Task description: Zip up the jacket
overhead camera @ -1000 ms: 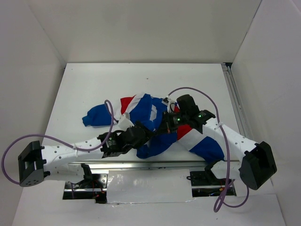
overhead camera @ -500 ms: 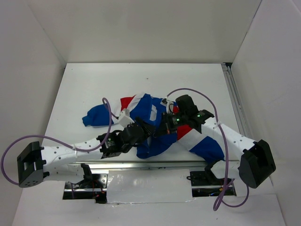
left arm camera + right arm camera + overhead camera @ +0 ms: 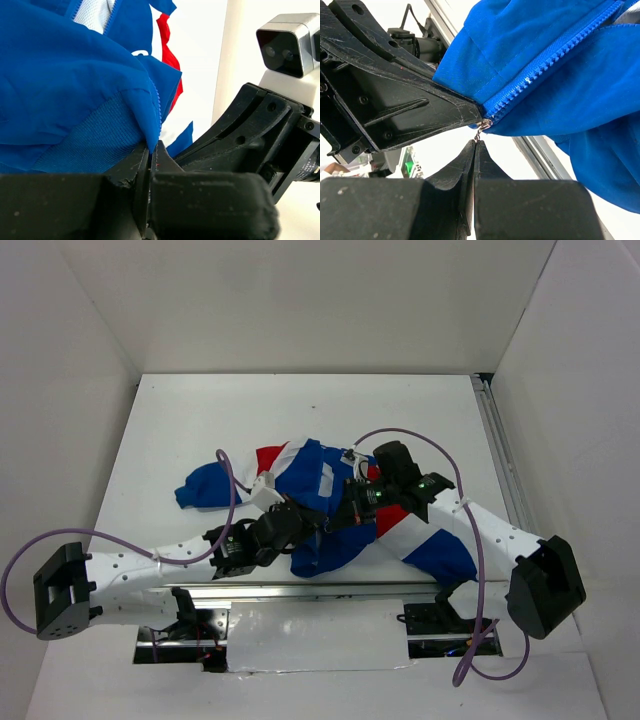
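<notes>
Pinching, right gripper [image 3: 475, 146]: fingers pressed together, with the small metal zipper pull [image 3: 481, 129] caught at their tips, at the bottom end of the front opening of the jacket [image 3: 560, 100].
Holding, left gripper [image 3: 151, 152]: fingers clamped on the jacket's ribbed hem corner, right at the lower end of the zipper teeth [image 3: 156, 107] and tip to tip with the other gripper.
Zipper: the teeth run up from the pull along the blue edge. Higher up, the front stands apart and shows white lining [image 3: 95, 10].
Jacket: rumpled, chest up, with both arms reaching over its near hem.
Sleeves: one blue sleeve [image 3: 200, 490] trails off the jacket's left side. The other lies under the right arm.
Table [image 3: 200, 420]: white, under the jacket.
</notes>
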